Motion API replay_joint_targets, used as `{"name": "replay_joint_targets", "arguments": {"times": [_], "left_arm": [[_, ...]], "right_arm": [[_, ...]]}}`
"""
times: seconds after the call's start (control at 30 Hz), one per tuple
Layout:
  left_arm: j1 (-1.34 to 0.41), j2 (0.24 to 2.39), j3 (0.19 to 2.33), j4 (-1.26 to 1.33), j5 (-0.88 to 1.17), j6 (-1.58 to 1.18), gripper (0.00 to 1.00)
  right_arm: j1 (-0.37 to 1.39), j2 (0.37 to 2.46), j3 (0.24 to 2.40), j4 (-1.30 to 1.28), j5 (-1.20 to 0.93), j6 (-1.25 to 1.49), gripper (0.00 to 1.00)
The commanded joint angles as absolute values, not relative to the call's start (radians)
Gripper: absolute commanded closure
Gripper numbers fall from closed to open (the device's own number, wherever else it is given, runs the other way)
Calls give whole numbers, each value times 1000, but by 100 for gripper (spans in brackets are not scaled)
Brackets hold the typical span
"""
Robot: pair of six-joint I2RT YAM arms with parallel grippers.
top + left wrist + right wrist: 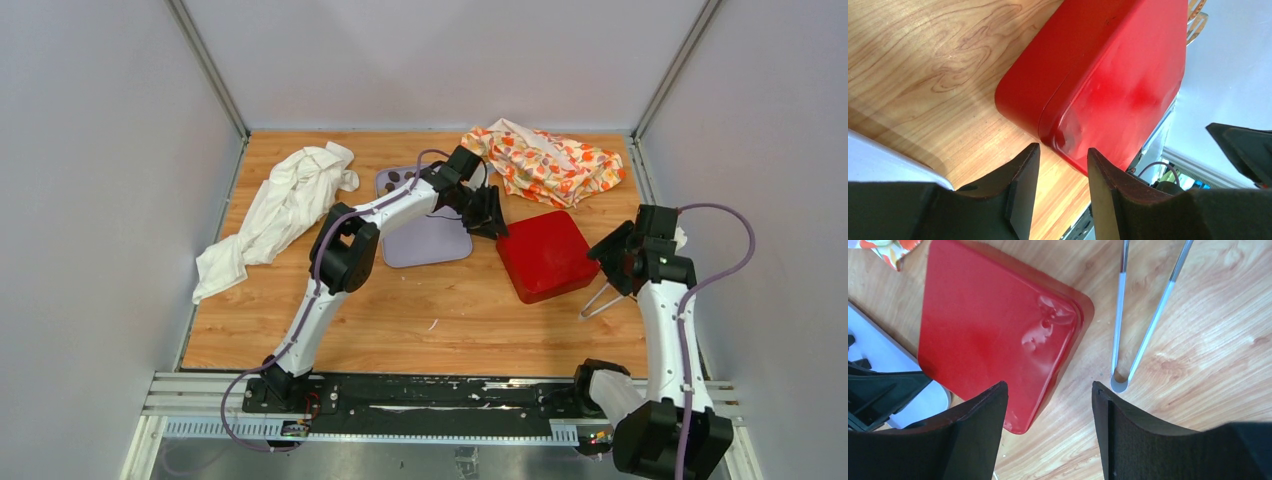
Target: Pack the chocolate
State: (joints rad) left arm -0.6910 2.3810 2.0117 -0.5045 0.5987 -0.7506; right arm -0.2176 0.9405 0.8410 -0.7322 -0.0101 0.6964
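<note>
So, left fingers (1025,172): I see them parted by a narrow gap with nothing between them. They are low over the tabletop (420,320), just off a rounded corner of the red box (545,255).
Right fingers (990,412): spread wide and holding nothing. They hang above the tabletop between the red box's near corner and the tongs (1117,386).
Chocolate (395,179): a few small dark pieces sit in the far left corner of the pale purple tray (430,248). They are rounded, but I cannot make out their number from the overhead view, and neither wrist camera shows them.
Red box: the lid is on, with a seam running round the side in the left wrist view. It lies flat between the two arms, just to the right of the tray.
Tongs: they lie flat on the wood to the right of the box. Their joined end is toward the arms' side of the tabletop and both legs are splayed.
In the way: the left arm reaches across the tray and hides part of it from above. The closed box lies between the tray and the tongs.
White cloth (285,200): crumpled, left of the tray and apart from it.
Flowered cloth (545,165): bunched at the far edge, behind the box.
</note>
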Motion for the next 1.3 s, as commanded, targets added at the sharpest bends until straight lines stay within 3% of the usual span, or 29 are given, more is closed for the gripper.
{"name": "replay_joint_targets", "arguments": {"times": [0.0,0.13,0.23,0.53,0.83,1.1,1.27], "left_arm": [[-705,2384,2014,-533,587,-723,54],[-704,2365,2026,-565,557,-702,46],[-704,2351,2036,-587,533,-685,42],[-703,2298,2050,-645,484,-636,38],[-703,2269,2020,-649,479,-632,38],[-703,2244,2015,-649,470,-627,38],[-703,2232,2028,-654,467,-627,38]], "right_arm": [[-194,983,903,-780,66,631,40],[-192,1081,943,-771,78,572,84],[-192,1171,988,-793,78,538,100],[-192,1289,1093,-788,64,513,100],[-194,1395,941,-740,65,518,100],[-192,1292,1071,-759,53,518,100],[-155,1351,1175,-713,15,541,100]]}}
